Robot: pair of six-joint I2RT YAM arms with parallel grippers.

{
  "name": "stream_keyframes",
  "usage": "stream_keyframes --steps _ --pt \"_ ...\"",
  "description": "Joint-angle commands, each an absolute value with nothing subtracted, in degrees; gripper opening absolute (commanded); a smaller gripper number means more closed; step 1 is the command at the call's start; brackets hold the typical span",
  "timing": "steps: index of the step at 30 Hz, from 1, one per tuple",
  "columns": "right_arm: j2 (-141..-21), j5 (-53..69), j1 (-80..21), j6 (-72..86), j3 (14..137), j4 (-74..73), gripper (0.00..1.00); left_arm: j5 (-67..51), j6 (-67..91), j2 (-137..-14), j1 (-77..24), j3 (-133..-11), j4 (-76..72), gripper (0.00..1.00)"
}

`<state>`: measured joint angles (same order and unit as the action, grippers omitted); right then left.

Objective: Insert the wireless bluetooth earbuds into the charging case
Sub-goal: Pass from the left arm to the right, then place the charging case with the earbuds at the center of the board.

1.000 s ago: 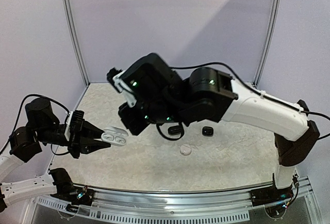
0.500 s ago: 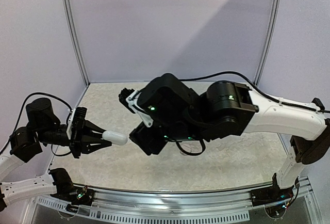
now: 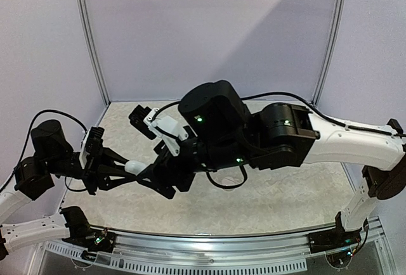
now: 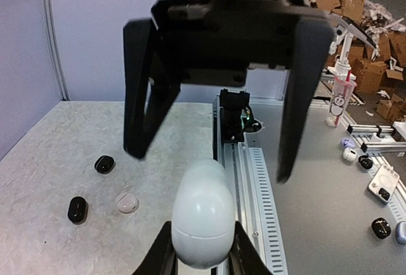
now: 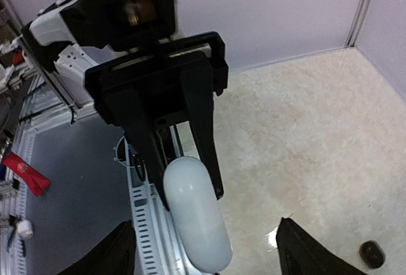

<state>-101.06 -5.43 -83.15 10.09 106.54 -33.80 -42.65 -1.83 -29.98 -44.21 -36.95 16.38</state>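
Left claw point(image 4: 203, 251): clamped tight on the shut white case point(image 4: 203, 215), held in the air. Right claw point(image 4: 209, 161): spread wide, jaws straddling the case's far end, gripping nothing. Buds point(image 4: 77, 210): inside the shut case. Step, I judge: passing the filled case to the right claw. Next, the right claw must close on the case.

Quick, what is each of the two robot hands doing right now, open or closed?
Left gripper: closed on the white oval case.
Right gripper: open wide, straddling that case, holding nothing.
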Motion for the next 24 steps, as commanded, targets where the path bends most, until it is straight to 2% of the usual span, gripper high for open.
stream_keyframes --steps 1,4,8,9,11,12,13,14,15,17,20,22,24 --pt "-105.3 0.3 -80.9 11.6 109.1 -35.0 0.67 -46.3 0.4 -30.0 -43.6 -36.2 13.6 0.00" --pt "-106.0 2.9 -80.6 12.7 109.2 -33.5 0.43 -46.5 1.1 -29.9 -43.5 -36.3 14.0 0.00" --pt "-106.1 4.2 -80.5 12.2 109.3 -32.9 0.04 -46.6 1.2 -29.8 -43.3 -36.3 14.0 0.00" --pt "-105.9 4.1 -80.5 12.1 109.3 -32.8 0.00 -46.6 1.3 -29.8 -43.3 -36.2 13.9 0.00" --pt "-105.2 4.1 -80.5 12.1 108.9 -32.6 0.00 -46.0 1.5 -29.8 -43.2 -36.1 13.9 0.00" --pt "-104.8 3.6 -80.3 12.2 108.7 -32.8 0.00 -44.7 2.0 -29.8 -43.2 -35.9 13.9 0.06" --pt "-104.6 2.8 -80.0 12.7 108.6 -33.6 0.00 -42.2 3.0 -29.8 -43.1 -35.8 14.0 0.34" --pt "-104.1 2.1 -79.2 14.6 108.4 -35.0 0.00 -38.0 4.5 -29.7 -43.1 -35.5 14.1 0.81" --pt "-104.0 1.3 -77.6 16.6 108.0 -37.2 0.00 -34.8 5.8 -29.8 -43.0 -35.3 14.1 0.97" --pt "-103.7 0.9 -73.4 23.4 105.1 -42.3 0.00 -30.3 5.9 -30.1 -42.7 -35.3 14.2 0.99" --pt "-102.9 10.3 -63.8 39.6 93.0 -47.5 0.00 -19.7 7.5 -30.0 -42.1 -35.3 16.0 0.99" --pt "-101.9 16.3 -59.9 49.6 83.1 -44.1 0.00 -5.8 10.9 -30.0 -41.2 -35.1 19.6 0.99" --pt "-98.8 18.3 -58.3 55.0 73.2 -34.5 0.00 6.8 15.6 -30.6 -39.7 -34.4 24.8 0.99"
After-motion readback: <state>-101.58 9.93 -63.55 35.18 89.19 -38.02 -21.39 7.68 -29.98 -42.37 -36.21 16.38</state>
